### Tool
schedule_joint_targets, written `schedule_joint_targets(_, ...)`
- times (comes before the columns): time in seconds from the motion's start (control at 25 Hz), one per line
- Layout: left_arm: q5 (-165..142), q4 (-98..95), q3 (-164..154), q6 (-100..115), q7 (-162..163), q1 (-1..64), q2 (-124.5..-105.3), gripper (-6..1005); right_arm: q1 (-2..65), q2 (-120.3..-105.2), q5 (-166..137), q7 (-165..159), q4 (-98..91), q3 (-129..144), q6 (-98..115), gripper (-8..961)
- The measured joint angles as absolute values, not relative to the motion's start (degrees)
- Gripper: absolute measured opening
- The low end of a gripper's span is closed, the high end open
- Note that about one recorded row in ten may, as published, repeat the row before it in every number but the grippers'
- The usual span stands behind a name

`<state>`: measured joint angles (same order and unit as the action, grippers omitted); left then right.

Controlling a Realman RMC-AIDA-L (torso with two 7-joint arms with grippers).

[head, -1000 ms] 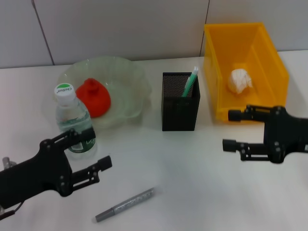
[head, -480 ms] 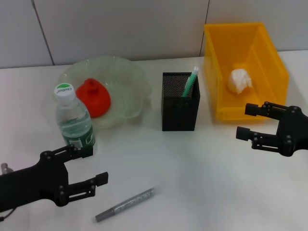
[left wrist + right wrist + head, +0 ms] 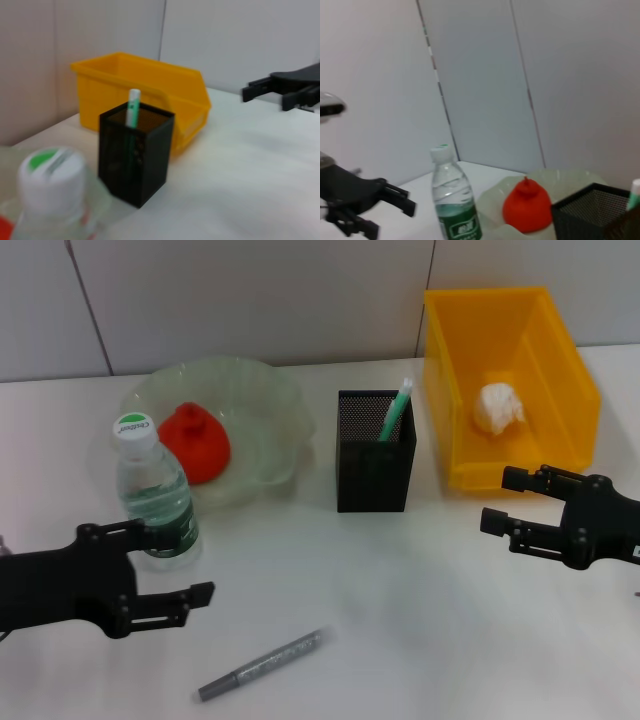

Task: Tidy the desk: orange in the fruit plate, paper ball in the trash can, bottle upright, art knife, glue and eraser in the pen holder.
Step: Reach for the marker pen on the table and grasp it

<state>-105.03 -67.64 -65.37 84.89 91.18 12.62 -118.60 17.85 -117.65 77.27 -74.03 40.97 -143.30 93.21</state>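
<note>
Most of the tidying already looks done, judging from where things lie. The orange-red, pear-shaped fruit (image 3: pixel 195 443) sits in the pale translucent green fruit plate (image 3: pixel 262 400), and the crumpled white paper ball (image 3: pixel 499 407) lies on the floor of the open yellow plastic bin (image 3: pixel 562 370), which serves as the trash can. The clear plastic water bottle with the white cap and green label (image 3: pixel 155 498) stands upright just in front of the plate, so it needs no righting. The black mesh pen holder (image 3: pixel 373 465) stands between plate and bin, with a green-and-white stick-like item (image 3: pixel 396 412) leaning out of it; whether that is the glue or something else I cannot tell.

What remains loose is a slim grey, pen-shaped tool (image 3: pixel 260 665), probably the art knife, lying flat on the white tabletop (image 3: pixel 420 620) near the front edge. No eraser is in view.

The left claw (image 3: pixel 178 565) hangs low beside the bottle's base with its fingers spread wide and empty, the nearer one to the grey tool. The right claw (image 3: pixel 508 502) hovers just in front of the bin, also spread and holding nothing.
</note>
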Motion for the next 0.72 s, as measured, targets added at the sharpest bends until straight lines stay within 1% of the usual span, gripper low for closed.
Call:
schedule_joint_targets(0.08, -105.18, -69.41, -66.42, 84.82, 92.52, 12.28, -118.61, 773, 18.17, -117.65, 77.27, -73.84, 39.90, -143.31, 92.25, 767)
schedule_joint_targets(0.12, -108.67, -78.36, -70.55, 84.24, 99.85, 11.22, -118.62, 773, 18.38, -117.65, 77.28, -73.50, 39.34, -143.32, 91.95, 767)
schedule_joint_targets(0.24, -110.39, -80.77, -71.71, 84.01, 102.32, 11.09, -118.64, 772, 18.58, -117.68, 77.32, -73.26, 38.99, -143.33, 91.52, 767)
schedule_joint_targets(0.32, -118.02, -88.52, -76.66, 83.32, 112.61, 11.35, -118.63, 772, 18.83, -117.79, 77.35, -73.00, 38.60, -143.35, 90.56, 767)
schedule_joint_targets(0.4, -120.87, -90.71, -78.18, 83.25, 115.50, 11.66, -118.65, 772, 18.92, -117.84, 77.36, -72.92, 38.49, -143.36, 90.30, 767)
schedule_joint_targets(0.6, -127.65, -94.66, -83.03, 83.10, 123.34, 13.44, -118.66, 772, 19.35, -117.94, 77.40, -72.71, 37.67, -143.97, 89.51, 767)
schedule_joint_targets(0.72, -131.65, -94.99, -86.04, 83.51, 130.37, 16.43, -118.65, 772, 19.41, -117.99, 77.42, -72.69, 37.57, -144.19, 89.28, 767)
